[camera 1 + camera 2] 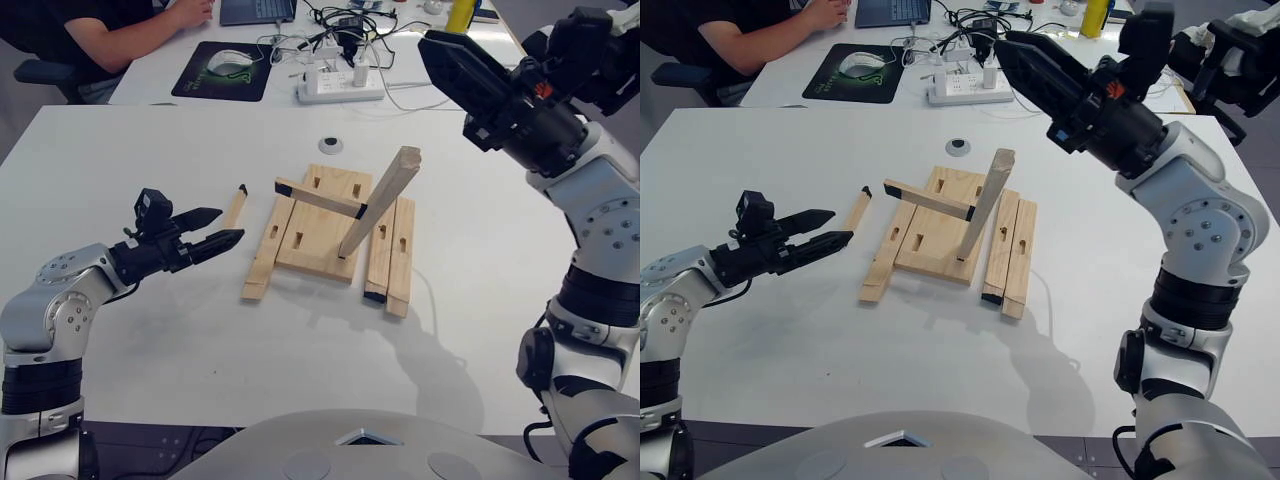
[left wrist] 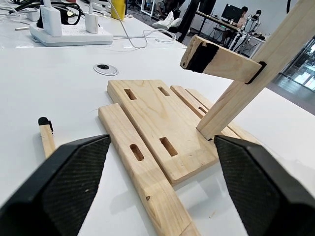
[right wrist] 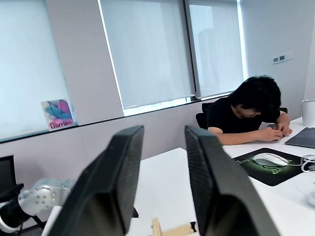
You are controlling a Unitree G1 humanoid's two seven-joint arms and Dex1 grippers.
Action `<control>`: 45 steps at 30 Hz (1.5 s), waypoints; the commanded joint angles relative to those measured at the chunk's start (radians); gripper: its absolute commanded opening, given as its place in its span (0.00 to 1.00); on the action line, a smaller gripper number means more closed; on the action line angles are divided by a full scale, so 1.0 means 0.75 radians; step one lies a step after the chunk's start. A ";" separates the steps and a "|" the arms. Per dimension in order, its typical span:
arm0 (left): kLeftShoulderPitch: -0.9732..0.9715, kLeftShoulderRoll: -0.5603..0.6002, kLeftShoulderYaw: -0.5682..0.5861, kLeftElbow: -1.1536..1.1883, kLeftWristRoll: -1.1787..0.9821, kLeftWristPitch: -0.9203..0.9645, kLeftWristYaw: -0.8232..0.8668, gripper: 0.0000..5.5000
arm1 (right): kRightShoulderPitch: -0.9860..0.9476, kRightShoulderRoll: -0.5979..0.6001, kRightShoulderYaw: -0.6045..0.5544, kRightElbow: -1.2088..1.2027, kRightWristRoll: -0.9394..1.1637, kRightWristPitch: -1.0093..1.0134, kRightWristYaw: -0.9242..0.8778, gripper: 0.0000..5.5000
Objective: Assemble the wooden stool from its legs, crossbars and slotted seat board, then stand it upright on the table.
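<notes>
left gripper (image 1: 231, 223) — black, tapered, knurled

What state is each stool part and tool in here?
Slotted wooden seat board: flat on table.
Pale wooden leg: standing tilted on board.
Black-tipped wooden crossbar: plugged into that leg.
Short black-tipped loose bar: lying left of board.
Wooden leg at board's left edge: lying flat.
Two wooden legs right of board: lying flat.
Left tool: open, empty.
Right tool: closing, empty.

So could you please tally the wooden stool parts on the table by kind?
Seat board: 1
Legs: 4, one standing in the board
Crossbars: 2, one loose
Total: 7
</notes>
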 commanded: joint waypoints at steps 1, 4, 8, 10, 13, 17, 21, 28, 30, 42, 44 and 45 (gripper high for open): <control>-0.036 -0.004 -0.019 0.017 0.014 -0.009 -0.004 0.71 | -0.028 0.073 0.013 -0.029 0.043 -0.004 -0.095 0.13; -0.051 -0.008 -0.032 0.027 0.016 -0.012 -0.006 0.71 | -0.046 0.087 0.043 -0.029 0.013 -0.022 -0.107 0.05; -0.054 -0.015 -0.046 0.022 0.016 -0.015 -0.001 0.71 | -0.103 0.084 0.067 -0.016 -0.027 -0.052 -0.103 0.00; -0.050 -0.017 -0.050 0.021 0.017 -0.020 -0.001 0.71 | -0.147 0.088 0.062 -0.011 -0.027 -0.063 -0.116 0.00; -0.047 -0.018 -0.051 0.021 0.016 -0.021 0.001 0.71 | -0.207 0.109 0.028 -0.004 0.012 -0.084 -0.157 0.00; -0.045 -0.020 -0.054 0.015 0.013 -0.020 0.003 0.71 | -0.194 0.132 0.029 -0.027 0.057 -0.074 -0.185 0.00; -0.048 -0.021 -0.060 0.011 0.013 -0.016 0.005 0.71 | 0.068 0.049 0.267 -0.079 -0.147 -0.040 -0.052 0.00; -0.004 -0.047 -0.080 -0.027 0.003 -0.003 0.021 0.71 | 0.032 0.124 0.259 -0.068 -0.253 -0.210 -0.070 0.00; 0.008 -0.057 -0.084 -0.032 0.006 -0.004 0.026 0.71 | -0.055 0.130 0.188 -0.051 -0.208 -0.230 -0.103 0.00; 0.048 -0.076 -0.071 -0.063 -0.003 -0.003 0.052 0.71 | -0.156 0.058 0.069 -0.045 0.035 -0.091 -0.159 0.00; 0.027 -0.070 -0.079 -0.051 -0.001 0.001 0.043 0.71 | 0.059 0.038 0.201 -0.099 -0.049 -0.053 -0.090 0.00; 0.019 -0.069 -0.083 -0.048 -0.001 0.003 0.039 0.71 | 0.142 0.037 0.240 -0.103 -0.090 -0.063 -0.071 0.00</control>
